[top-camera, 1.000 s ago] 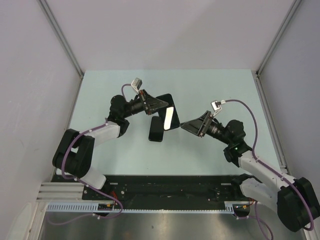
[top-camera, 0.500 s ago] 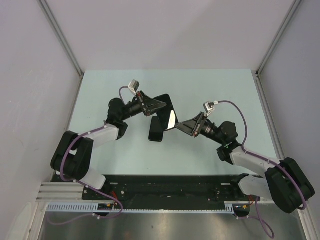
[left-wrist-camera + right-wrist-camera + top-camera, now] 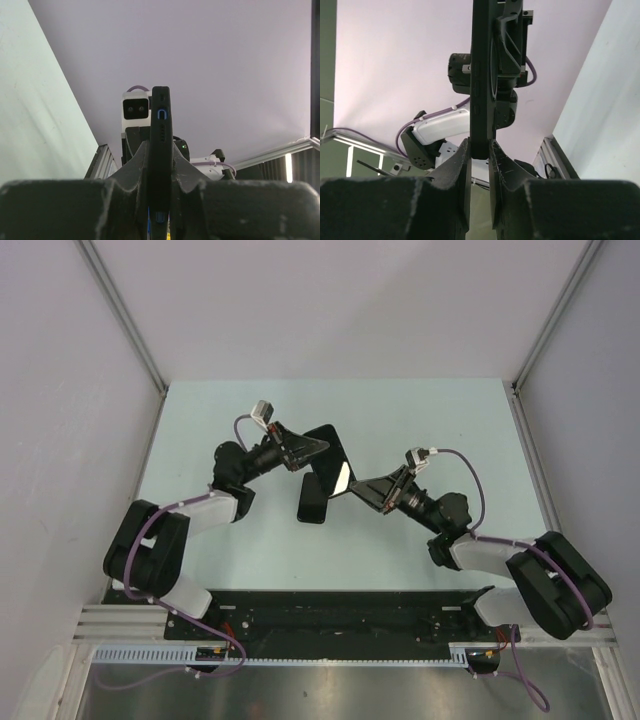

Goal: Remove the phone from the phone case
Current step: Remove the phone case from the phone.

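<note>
The phone case (image 3: pixel 331 448), a thin black shell with the phone inside it, is held roughly flat in the air over the middle of the table. A bright glint (image 3: pixel 343 477) shows on the phone's glossy face. My left gripper (image 3: pixel 320 447) is shut on the case's far end. My right gripper (image 3: pixel 358 488) is shut on its near end. In the left wrist view the case (image 3: pixel 161 130) stands edge-on between my jaws (image 3: pixel 160 165). In the right wrist view the case (image 3: pixel 481 75) rises from my pinching jaws (image 3: pixel 480 149).
A dark phone-sized slab (image 3: pixel 312 500) lies flat on the pale green table (image 3: pixel 430 420), just below the held case. Grey walls close the table on three sides. A black rail (image 3: pixel 340 605) runs along the near edge.
My right gripper has moved left to the cased phone and shut on its near end. The left gripper kept its grip and shifted slightly.
</note>
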You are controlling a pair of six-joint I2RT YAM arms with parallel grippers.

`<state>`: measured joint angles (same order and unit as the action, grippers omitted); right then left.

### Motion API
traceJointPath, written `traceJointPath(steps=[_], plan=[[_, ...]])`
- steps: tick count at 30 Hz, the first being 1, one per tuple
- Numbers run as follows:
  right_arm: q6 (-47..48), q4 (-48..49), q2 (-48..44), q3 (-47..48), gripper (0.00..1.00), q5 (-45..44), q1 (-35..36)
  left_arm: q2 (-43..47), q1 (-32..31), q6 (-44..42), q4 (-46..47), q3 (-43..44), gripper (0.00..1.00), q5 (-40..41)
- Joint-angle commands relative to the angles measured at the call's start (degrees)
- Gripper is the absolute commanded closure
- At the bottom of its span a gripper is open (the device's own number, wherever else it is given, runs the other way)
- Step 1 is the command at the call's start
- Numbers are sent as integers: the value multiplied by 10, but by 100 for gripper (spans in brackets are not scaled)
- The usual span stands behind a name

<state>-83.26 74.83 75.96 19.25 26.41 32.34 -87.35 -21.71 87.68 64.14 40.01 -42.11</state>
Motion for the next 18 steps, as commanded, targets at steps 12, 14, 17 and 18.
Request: traceJointPath(steps=[12,14,17,18], plan=[[-107,170,-26,74,100,-131,17,34,-16,76,172,32,100,11],[-126,170,-24,83,100,-142,19,30,-17,69,175,33,100,7],[-139,171,-25,89,100,-160,23,12,-17,87,205,25,100,13],[-140,170,-25,91,100,-163,24,7,-17,93,217,24,100,16]])
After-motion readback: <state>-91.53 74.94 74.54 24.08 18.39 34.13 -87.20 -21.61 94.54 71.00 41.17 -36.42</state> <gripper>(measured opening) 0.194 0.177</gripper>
